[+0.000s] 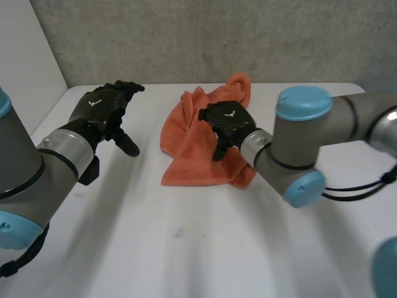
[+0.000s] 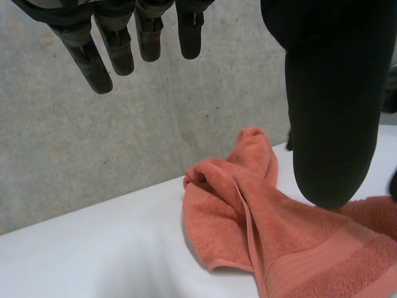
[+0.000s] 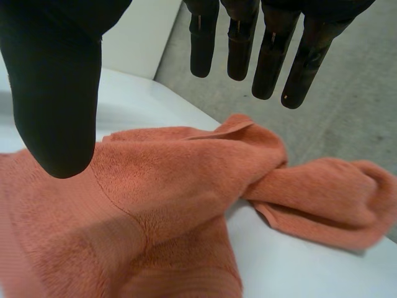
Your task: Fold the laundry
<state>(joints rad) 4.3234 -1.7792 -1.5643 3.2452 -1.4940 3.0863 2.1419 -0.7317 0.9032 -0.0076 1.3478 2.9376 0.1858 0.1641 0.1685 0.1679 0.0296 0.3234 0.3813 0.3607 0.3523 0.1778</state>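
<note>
An orange towel [image 1: 197, 146] lies crumpled in the middle of the white table [image 1: 186, 248], with a twisted end pointing toward the far edge. My right hand [image 1: 227, 121] hovers over the towel's right half, fingers straight and thumb apart, holding nothing. In the right wrist view the towel [image 3: 173, 186] lies under that hand's thumb [image 3: 59, 93] and fingers, its rolled end beyond the fingertips. My left hand [image 1: 102, 107] is above bare table to the left of the towel, open and empty. In the left wrist view the towel [image 2: 260, 217] lies beside the thumb [image 2: 335, 124].
A grey wall [image 1: 205, 37] rises just behind the table's far edge. A white panel [image 1: 28, 68] stands at the left. Bare tabletop spreads in front of the towel and to both sides.
</note>
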